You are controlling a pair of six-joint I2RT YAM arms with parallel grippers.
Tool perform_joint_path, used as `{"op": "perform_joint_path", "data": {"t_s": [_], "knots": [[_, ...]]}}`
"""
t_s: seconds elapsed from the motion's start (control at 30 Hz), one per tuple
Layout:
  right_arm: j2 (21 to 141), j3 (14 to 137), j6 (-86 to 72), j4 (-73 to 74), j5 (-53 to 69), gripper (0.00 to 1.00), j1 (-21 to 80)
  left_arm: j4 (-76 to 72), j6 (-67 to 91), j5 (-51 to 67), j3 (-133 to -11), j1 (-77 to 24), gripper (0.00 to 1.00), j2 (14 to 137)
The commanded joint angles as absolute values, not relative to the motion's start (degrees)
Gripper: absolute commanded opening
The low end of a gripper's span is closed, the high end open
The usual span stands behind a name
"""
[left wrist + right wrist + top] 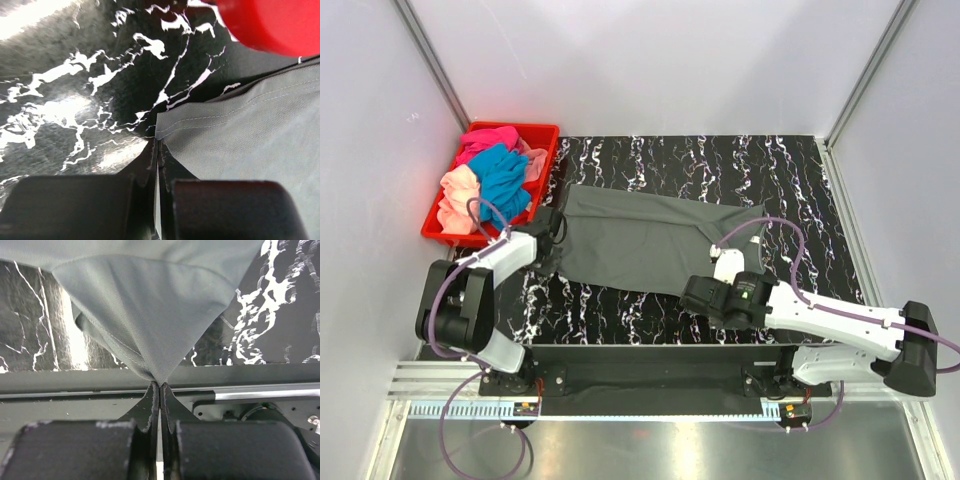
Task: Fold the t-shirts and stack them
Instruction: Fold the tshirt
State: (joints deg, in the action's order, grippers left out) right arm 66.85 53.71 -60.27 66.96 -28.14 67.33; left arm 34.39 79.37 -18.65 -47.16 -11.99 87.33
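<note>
Black white-veined table (650,160) underneath, dark grey t-shirt (640,240) spread across its middle. Red crate (542,135) at far left, heaped with magenta t-shirt (485,137), teal t-shirt (507,175) and peach t-shirt (458,190). Left gripper (157,145) pinched on the grey corner beside the crate. Right gripper (159,384) clamped on a lifted fold, possibly the hem.

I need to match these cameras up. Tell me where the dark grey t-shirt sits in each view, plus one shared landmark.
Top external: the grey t-shirt lies spread across the middle of the picture.
Left wrist: it fills the right half, one corner at the left gripper.
Right wrist: top centre, tapering down into the shut right gripper.
Shared landmark: the black marbled tabletop.
</note>
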Motion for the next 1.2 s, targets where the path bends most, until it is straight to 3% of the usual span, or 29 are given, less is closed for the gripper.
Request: {"op": "perform_joint_path", "data": {"t_s": [0.0,0.53,1.17], "knots": [[67.67,59.14,-63.72,72.24,-34.36,0.00,66.27,37.09,79.28,-24.60,-51.14,-12.48,0.00,83.16],[74.96,65.47,-41.67,61.71,-35.59,0.00,46.24,43.85,73.83,-24.43,-68.28,-12.92,0.00,93.51],[86.39,74.97,-29.71,56.25,-35.33,0.00,34.63,52.82,73.74,-32.43,-85.69,-12.92,0.00,107.05]]}}
